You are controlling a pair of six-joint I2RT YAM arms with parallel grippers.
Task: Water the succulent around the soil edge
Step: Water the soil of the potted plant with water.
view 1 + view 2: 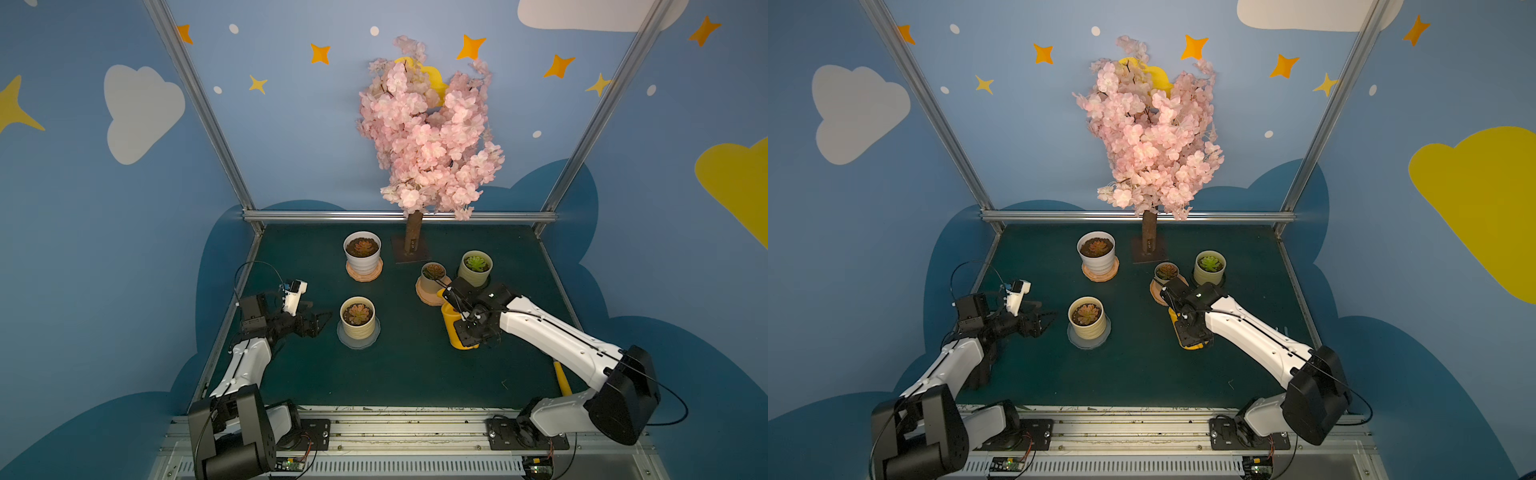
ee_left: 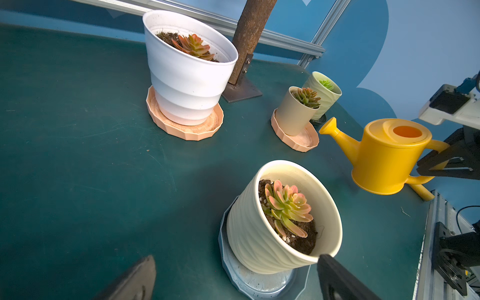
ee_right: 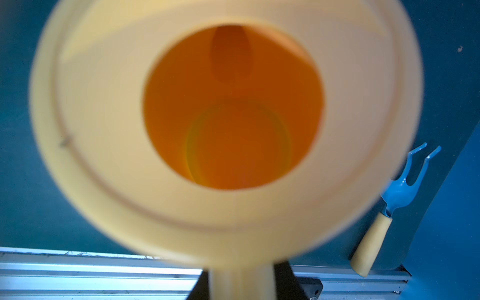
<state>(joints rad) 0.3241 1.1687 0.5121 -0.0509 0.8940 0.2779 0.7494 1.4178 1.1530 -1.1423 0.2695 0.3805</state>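
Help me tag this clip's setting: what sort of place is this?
Likely a staged robot demo booth, not a real garden: painted cloud-and-star walls, a fake blossom tree standing on the green table, and potted succulents near a watering can.

The right gripper, black, is closed on a yellow plastic watering can, whose spout is by the peach saucer under a small beige succulent pot. The left gripper hangs with jaws spread near a cream ribbed pot.

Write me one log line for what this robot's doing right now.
right gripper: shut on watering can handle | can: off table, spout toward small beige pot | left gripper: open, empty, beside cream pot | water: none visible
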